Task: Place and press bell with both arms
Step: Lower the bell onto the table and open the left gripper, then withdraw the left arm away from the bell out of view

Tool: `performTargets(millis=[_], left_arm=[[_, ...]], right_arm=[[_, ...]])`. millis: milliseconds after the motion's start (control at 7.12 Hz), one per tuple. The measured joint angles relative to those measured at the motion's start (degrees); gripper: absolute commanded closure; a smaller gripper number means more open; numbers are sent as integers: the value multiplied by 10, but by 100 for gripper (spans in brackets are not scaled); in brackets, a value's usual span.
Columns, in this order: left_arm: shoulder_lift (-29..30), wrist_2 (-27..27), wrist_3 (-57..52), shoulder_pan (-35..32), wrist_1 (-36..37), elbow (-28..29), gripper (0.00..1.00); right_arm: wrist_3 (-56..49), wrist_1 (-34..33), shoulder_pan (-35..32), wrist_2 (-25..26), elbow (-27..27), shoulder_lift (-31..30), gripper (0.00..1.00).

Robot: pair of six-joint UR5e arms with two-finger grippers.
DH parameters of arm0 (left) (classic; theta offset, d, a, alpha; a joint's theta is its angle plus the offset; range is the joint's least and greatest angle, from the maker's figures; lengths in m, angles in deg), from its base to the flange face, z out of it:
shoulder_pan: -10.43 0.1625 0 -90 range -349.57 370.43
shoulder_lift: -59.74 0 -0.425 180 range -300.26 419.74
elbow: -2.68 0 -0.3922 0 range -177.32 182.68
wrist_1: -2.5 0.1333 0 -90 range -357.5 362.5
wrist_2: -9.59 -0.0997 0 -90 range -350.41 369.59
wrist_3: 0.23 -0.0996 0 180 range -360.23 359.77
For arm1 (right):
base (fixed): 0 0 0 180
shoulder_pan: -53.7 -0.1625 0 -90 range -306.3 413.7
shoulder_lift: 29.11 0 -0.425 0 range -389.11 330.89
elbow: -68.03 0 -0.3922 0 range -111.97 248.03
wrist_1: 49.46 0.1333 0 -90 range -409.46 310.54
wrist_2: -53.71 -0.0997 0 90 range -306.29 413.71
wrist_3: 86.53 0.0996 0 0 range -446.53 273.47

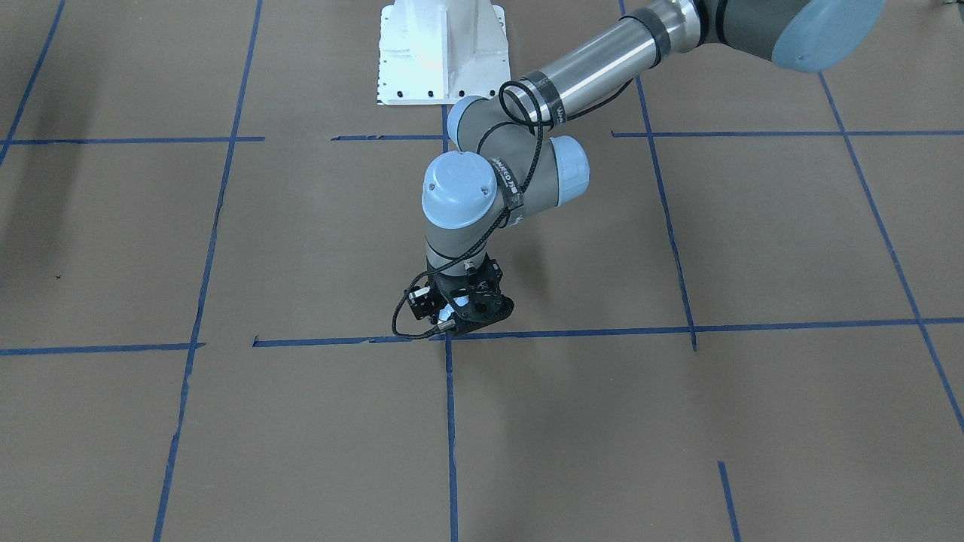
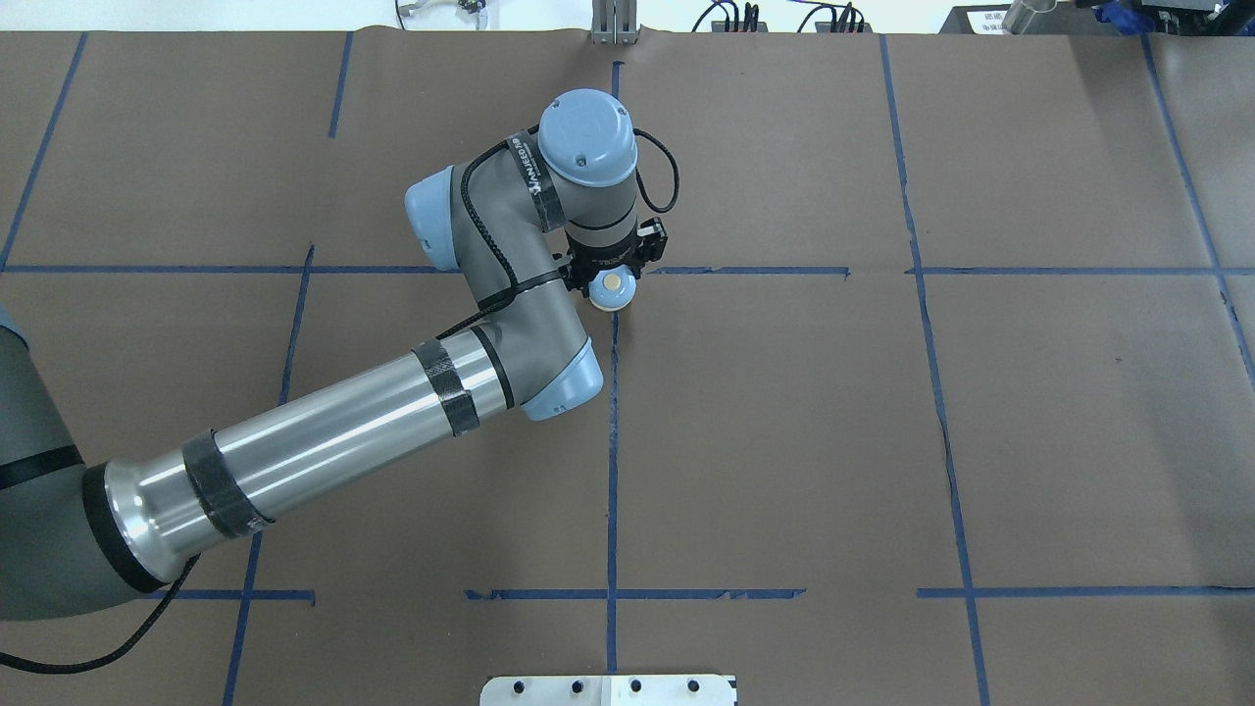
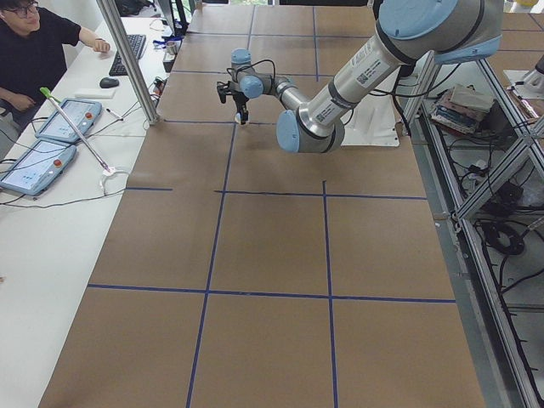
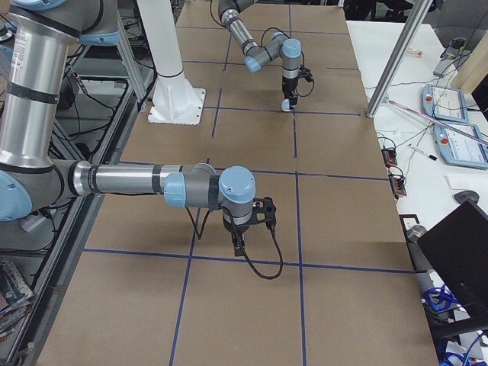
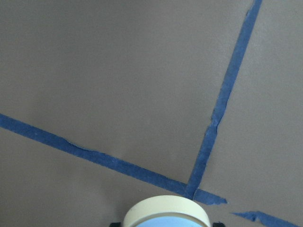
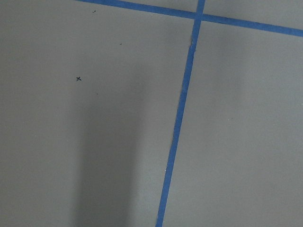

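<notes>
The bell (image 2: pixel 612 290), a light-blue dome with a cream button, sits between the fingers of my left gripper (image 2: pixel 610 282), right at a blue tape crossing at the table's middle. In the left wrist view its cream rim (image 5: pixel 165 210) fills the bottom edge, low over the crossing. In the front-facing view the left gripper (image 1: pixel 465 320) points down and hides the bell. The right gripper (image 4: pixel 239 245) shows only in the exterior right view, high over the table. I cannot tell whether it is open or shut.
The white pedestal (image 1: pixel 440 53) stands at the robot's side of the table. Blue tape lines (image 2: pixel 613 441) divide the brown table cover. A metal post (image 3: pixel 127 59), tablets (image 3: pixel 38 161) and an operator (image 3: pixel 38 47) are beyond the far table edge.
</notes>
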Motion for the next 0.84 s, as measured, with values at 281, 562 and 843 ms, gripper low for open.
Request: performTargets(millis=[281, 562, 843], left_arm=[[5, 0, -2, 0, -7, 4, 0], [15, 22, -4, -18, -1, -3, 0], [2, 94, -44, -52, 48, -47, 0]], right_arm=[[0, 0, 0, 0, 0, 0, 0], [0, 0, 0, -1, -1, 0, 0], [0, 0, 0, -1, 0, 0, 0]])
